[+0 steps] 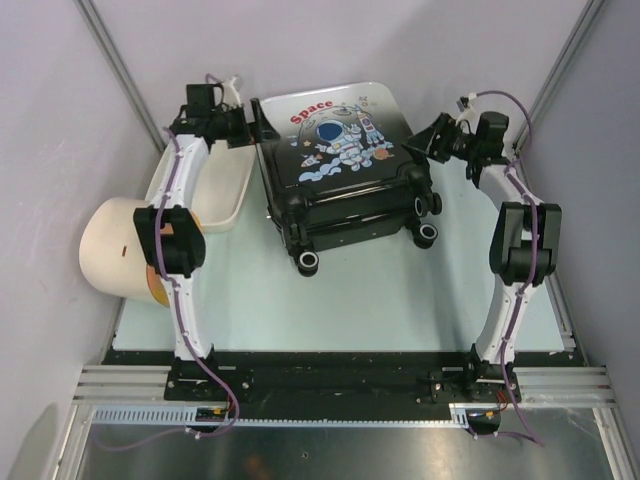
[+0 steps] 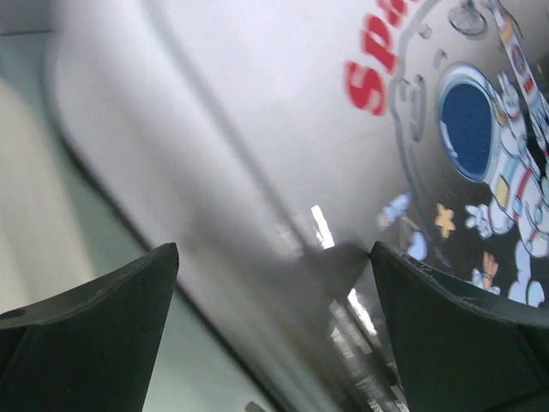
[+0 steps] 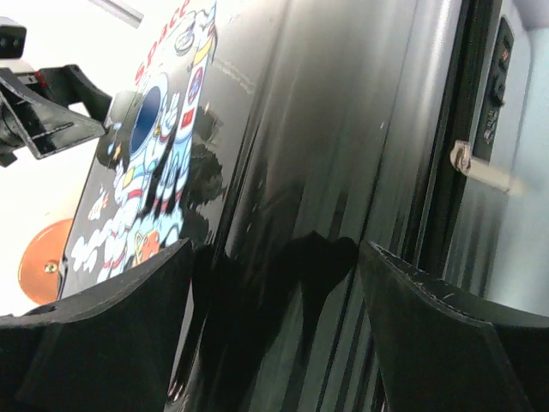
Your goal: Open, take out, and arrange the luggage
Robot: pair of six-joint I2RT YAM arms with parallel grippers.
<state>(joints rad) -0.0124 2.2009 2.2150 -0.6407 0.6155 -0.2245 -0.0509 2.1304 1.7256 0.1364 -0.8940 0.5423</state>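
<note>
On the pale table (image 1: 400, 300), the closed luggage (image 1: 340, 170) is laid flat toward 12 o'clock, wheels at 6, and is flanked by the left jaws at 9 o'clock and the right jaws at 3, both set apart, probably so its shell can be opened.

The luggage (image 1: 340, 165) lies between left hand (image 1: 256, 124) and right hand (image 1: 418, 140), tub (image 1: 228, 195) and cylinder (image 1: 108, 250) to its left.
</note>
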